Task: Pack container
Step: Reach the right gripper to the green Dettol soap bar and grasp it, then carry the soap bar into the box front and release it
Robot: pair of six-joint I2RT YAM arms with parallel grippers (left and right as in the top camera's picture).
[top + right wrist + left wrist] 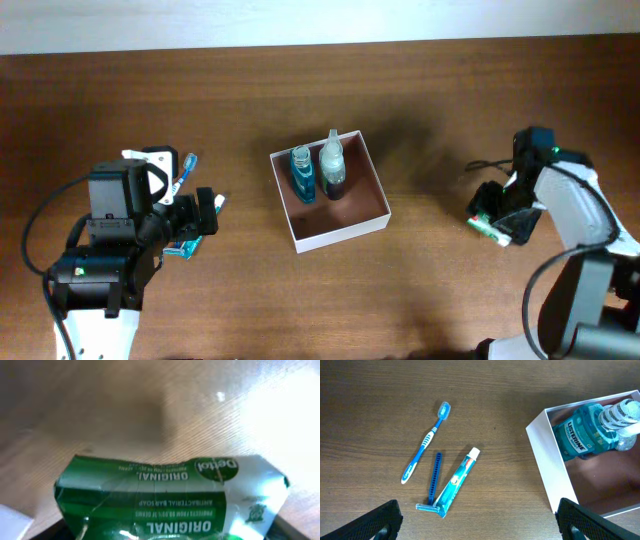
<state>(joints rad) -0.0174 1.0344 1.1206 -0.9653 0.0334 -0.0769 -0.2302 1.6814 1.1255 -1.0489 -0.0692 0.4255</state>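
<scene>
Overhead: container (362, 198) sits mid-table, 2 bottles (303, 175) in its 11 o'clock corner. Right gripper (492, 218), at 3 o'clock from it, looks clamped on the green soap carton (170, 495) — carrying step, I judge. Left gripper (208, 213), at 9 o'clock, is spread wide, empty. Next — travel toward 9 o'clock, release into the container.

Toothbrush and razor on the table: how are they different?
The toothbrush is longer and blue with white; the razor is shorter and all blue. The toothbrush lies by itself, while the razor lies right beside the toothpaste. Both lie flat on the table, outside the box.
</scene>
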